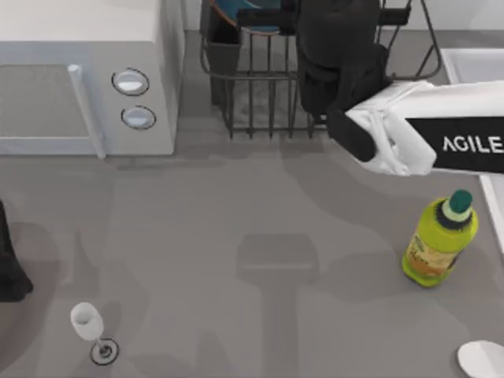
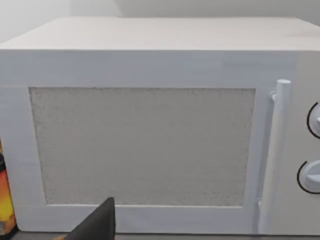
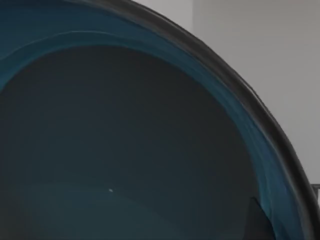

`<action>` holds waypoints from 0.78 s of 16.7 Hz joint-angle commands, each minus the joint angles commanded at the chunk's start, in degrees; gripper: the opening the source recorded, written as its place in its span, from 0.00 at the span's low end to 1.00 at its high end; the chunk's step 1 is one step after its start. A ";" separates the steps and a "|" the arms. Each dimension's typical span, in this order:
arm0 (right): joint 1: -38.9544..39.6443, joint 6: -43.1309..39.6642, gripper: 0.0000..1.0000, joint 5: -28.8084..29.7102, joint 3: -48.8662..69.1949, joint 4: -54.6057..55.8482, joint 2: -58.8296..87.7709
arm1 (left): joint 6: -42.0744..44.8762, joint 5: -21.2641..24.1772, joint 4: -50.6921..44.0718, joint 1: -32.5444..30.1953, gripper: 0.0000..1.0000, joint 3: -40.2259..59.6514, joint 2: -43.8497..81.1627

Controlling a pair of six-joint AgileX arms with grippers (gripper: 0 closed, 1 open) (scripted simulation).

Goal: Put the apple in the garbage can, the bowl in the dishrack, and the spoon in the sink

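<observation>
Right arm (image 1: 441, 142) over dishrack (image 1: 260, 102); end effector state unclear; bowl (image 3: 125, 150) close; grey table (image 1: 236, 236).

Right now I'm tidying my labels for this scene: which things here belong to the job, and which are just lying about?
Job:
- bowl, at the dishrack under the right arm
- sink, at the table's right edge
- spoon, white, near the right corner

Lying about:
- microwave
- wine glass
- green bottle

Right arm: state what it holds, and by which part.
Cannot be told. The right tool is over the dark wire dishrack, close to the teal-blue bowl; no grip visible.
</observation>
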 joint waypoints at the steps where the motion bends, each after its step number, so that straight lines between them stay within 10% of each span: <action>1: 0.00 0.00 0.00 0.00 0.00 0.00 0.00 | 0.00 0.00 0.00 0.00 1.00 0.00 0.00; 3: 0.00 0.00 0.00 0.00 0.00 0.00 0.00 | 0.00 0.00 0.00 0.00 1.00 0.00 0.00; 13: 0.00 0.00 0.75 0.00 0.00 0.00 0.00 | 0.00 0.00 0.00 0.00 1.00 0.00 0.00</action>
